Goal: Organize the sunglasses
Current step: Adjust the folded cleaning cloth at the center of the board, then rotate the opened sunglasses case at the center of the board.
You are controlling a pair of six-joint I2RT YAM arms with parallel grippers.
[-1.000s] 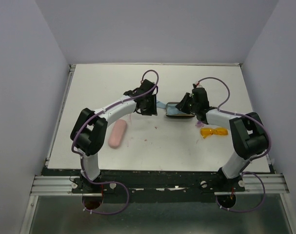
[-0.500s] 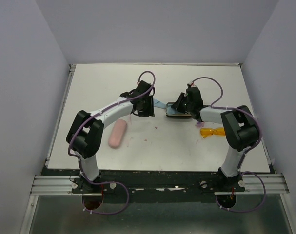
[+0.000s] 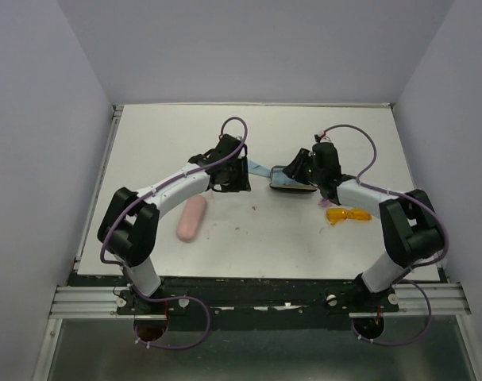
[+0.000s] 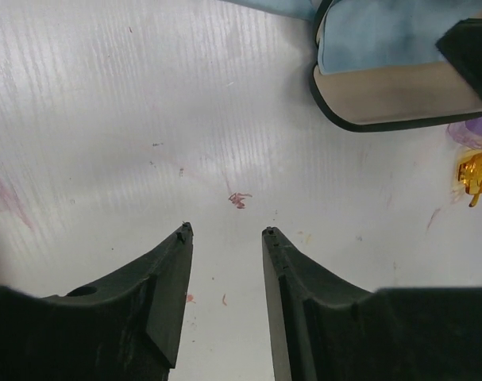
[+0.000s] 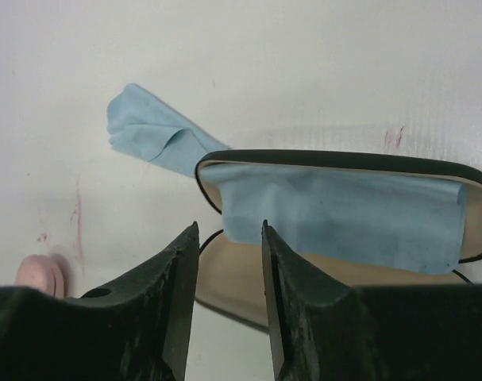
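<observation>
At the lower right of the overhead view I see the translucent orange sunglasses lying flat, long axis left to right. The left gripper and right gripper are both partly open and empty.

A white table fills the middle of the overhead frame. Plain lavender-grey panels close it in: a left wall, a back wall across the top and a right wall. Faint pinkish smudges mark the tabletop near centre. An aluminium rail crosses the lower frame. Below it lies a dull grey surface, possibly the floor. The light is soft and even.
</observation>
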